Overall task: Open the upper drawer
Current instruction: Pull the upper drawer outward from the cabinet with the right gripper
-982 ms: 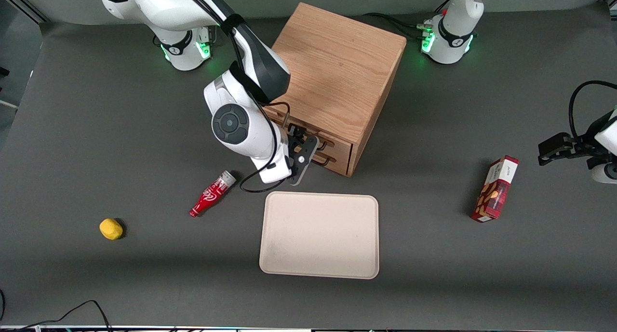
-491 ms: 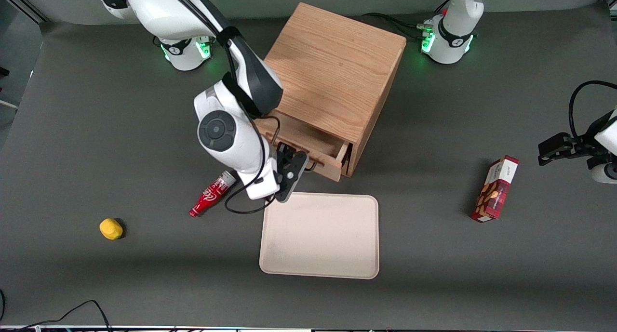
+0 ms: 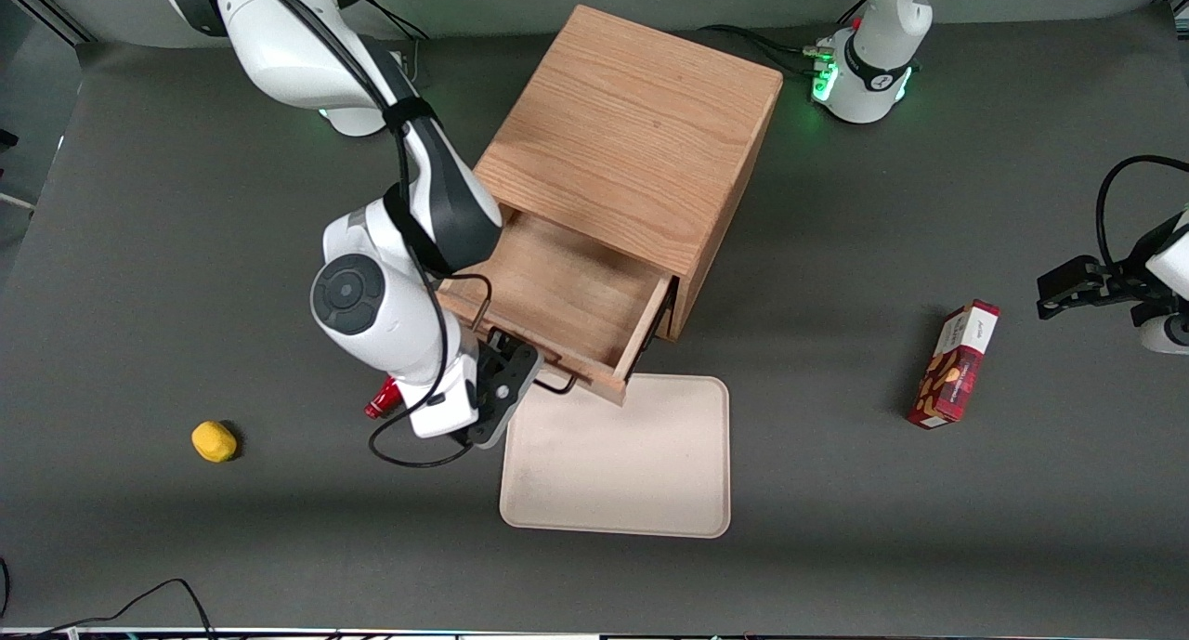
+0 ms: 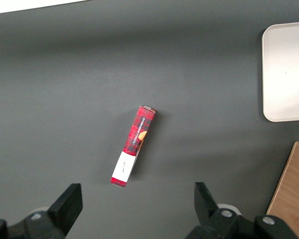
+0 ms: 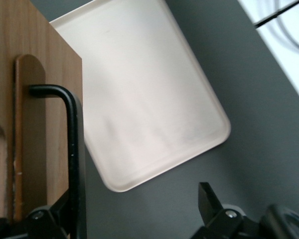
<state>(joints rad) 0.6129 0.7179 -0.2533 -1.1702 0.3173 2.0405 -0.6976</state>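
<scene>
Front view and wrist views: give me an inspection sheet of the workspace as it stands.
Surface: dark grey table, flat.
Job's things: upper drawer pulled well out of the wooden cabinet, inside bare; its front overhangs the beige tray.
Clutter: yellow object; red bottle mostly hidden under the arm; red box toward the parked arm's end.
Grippers: gripper at the drawer's black wire handle.
Cables: black cable at the table's near edge.
Surroundings: grey wall behind the table, floor at left.
</scene>
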